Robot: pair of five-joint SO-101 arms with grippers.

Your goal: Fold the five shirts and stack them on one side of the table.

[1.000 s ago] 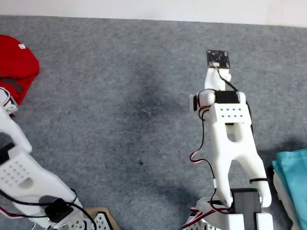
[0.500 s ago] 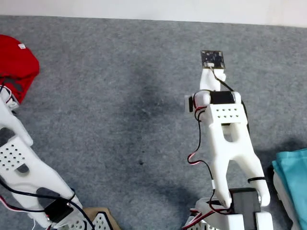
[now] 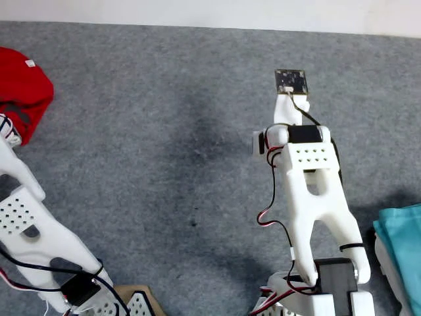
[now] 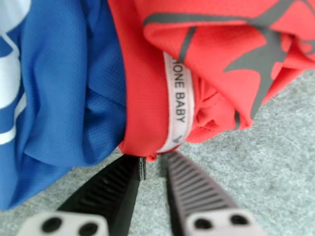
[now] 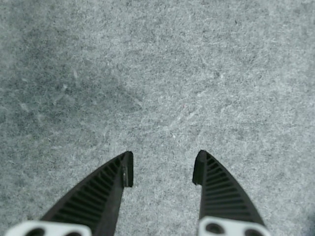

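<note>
Red shirt (image 3: 23,92) is bunched at the far left corner of the bench (image 3: 164,99), and over the last second the left arm (image 3: 26,224) has pushed up toward it, then pretty much stopped for the last half second. The right arm nudged a bit forward and sideways and has settled too. In the left wrist view the left end effector (image 4: 153,164) sits right at the shirt's lower edge, jaws only a narrow slit apart, and we reckon nothing is pinched yet. So it looks like the pick for the next fold is lined up but not made. The right end effector (image 5: 162,169) hangs partly open over bare grey bench, holding nothing. As for how the red shirt lies, it's a crumpled lump, so there's no clean long axis. From above it seems longer far-to-near along the left edge, but the frame cuts it off. Its white neck band (image 4: 176,101) runs lengthwise toward the left end effector, so we'd guess the collar end faces that arm. A blue shirt (image 4: 59,98) lies pressed against it, and a folded teal shirt (image 3: 401,243) sits at the near right.
</note>
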